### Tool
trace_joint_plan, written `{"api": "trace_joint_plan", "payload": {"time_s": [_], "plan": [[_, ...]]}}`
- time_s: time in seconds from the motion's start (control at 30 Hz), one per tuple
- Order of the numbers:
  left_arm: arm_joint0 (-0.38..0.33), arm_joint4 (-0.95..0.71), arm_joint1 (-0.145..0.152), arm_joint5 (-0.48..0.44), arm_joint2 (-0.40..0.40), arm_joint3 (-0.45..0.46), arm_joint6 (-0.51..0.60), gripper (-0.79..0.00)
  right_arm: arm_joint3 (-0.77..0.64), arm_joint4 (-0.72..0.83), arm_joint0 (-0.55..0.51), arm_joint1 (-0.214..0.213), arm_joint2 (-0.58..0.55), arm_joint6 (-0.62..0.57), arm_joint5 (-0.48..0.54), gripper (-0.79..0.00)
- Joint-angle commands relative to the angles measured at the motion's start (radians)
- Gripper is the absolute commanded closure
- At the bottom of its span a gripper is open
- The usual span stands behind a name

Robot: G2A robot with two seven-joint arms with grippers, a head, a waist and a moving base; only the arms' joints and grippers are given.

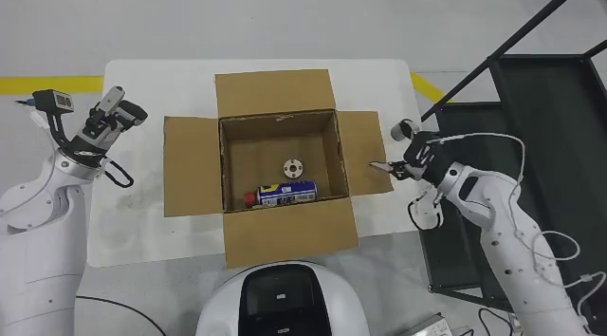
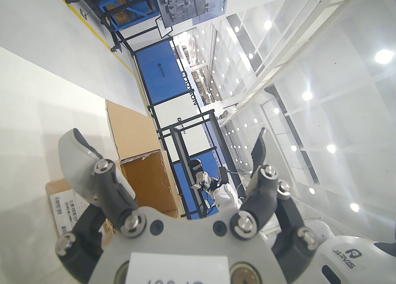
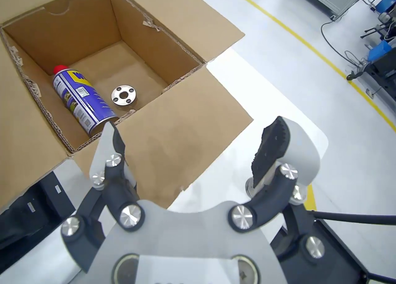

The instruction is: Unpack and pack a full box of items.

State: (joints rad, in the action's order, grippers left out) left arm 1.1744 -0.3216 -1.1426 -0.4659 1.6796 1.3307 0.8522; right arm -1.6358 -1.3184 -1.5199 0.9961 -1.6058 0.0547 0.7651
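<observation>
An open cardboard box point(image 1: 193, 178) point(image 3: 173, 130) point(image 2: 136, 143) stands mid-table with all flaps folded out. Inside it lie a blue spray can with a red cap point(image 1: 287, 194) point(image 3: 81, 96) on its side and a round metal flange point(image 1: 292, 167) point(image 3: 123, 95) beside it. My right gripper point(image 1: 394, 150) point(image 3: 195, 143) hovers open and empty just past the box's right flap. My left gripper point(image 1: 126, 106) point(image 2: 167, 155) is raised over the table's left edge, tilted upward, open and empty, well clear of the box.
The white table point(image 1: 142, 89) has bare surface to the left of the box and behind it. A black metal rack point(image 1: 531, 99) stands close on the right, beside my right arm. Yellow floor tape point(image 1: 47, 84) runs behind the table.
</observation>
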Motion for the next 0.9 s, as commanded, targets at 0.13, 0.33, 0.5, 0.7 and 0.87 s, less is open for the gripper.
{"api": "trace_joint_plan", "payload": {"time_s": [0.13,0.33,0.5,0.7,0.87], "plan": [[0.000,0.000,0.000,0.000,0.000,0.000,0.000,-0.785,0.000,-0.002,0.001,0.000,0.001,0.000,0.001,-0.785],[0.000,0.000,0.000,0.000,0.000,0.000,0.000,-0.785,0.000,-0.002,0.001,0.000,0.001,0.000,0.001,-0.785],[0.000,0.000,0.000,0.000,0.000,0.000,0.000,-0.785,0.073,0.066,0.024,0.002,-0.025,-0.048,-0.075,-0.785],[0.000,0.000,0.000,0.000,0.000,0.000,0.000,-0.785,0.275,0.109,0.139,0.004,-0.023,-0.183,-0.169,-0.785],[0.000,0.000,0.000,0.000,0.000,0.000,0.000,-0.785,0.408,0.089,0.233,0.014,0.050,-0.233,-0.193,-0.785]]}}
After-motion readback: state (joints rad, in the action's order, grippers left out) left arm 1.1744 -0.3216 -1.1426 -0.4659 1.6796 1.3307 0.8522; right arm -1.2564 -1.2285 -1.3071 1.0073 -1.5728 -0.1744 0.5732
